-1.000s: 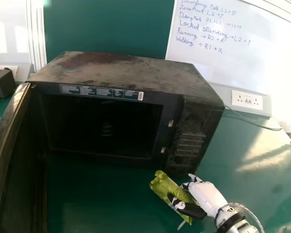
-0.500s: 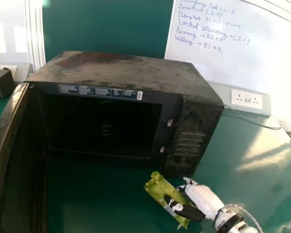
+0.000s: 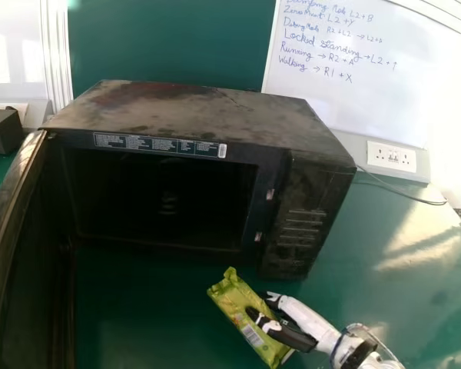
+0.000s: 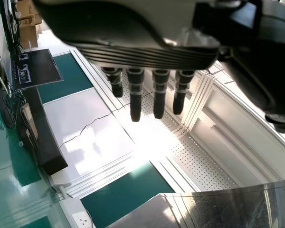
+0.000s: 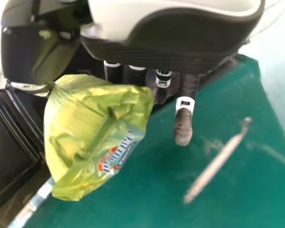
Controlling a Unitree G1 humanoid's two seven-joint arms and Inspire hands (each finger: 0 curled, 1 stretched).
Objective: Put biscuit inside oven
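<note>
Right hand: clamped on the biscuit packet, seen at point(image 3: 306, 318) the lower right of the head view
Biscuit packet: green, held tilted point(image 3: 232, 298) outside the oven, in front of its right side; whether the table is touched cannot be told
Packet contents: hidden by the wrapper
Oven: dark point(image 3: 192, 111), set on the green table point(image 3: 146, 307), its door point(image 3: 17, 231) swung open at the left
Oven inside: dark, with faint pale marks seen at the back
Left hand: held with fingers straight point(image 4: 128, 31) in the left wrist view
Head view: a barcode shown on the packet, and a whiteboard point(image 3: 353, 100) covered in handwriting
Right wrist view: a blue and red logo shown on the wrapper
Left wrist view: cardboard boxes point(image 4: 28, 33) and a perforated panel point(image 4: 202, 164) shown
</note>
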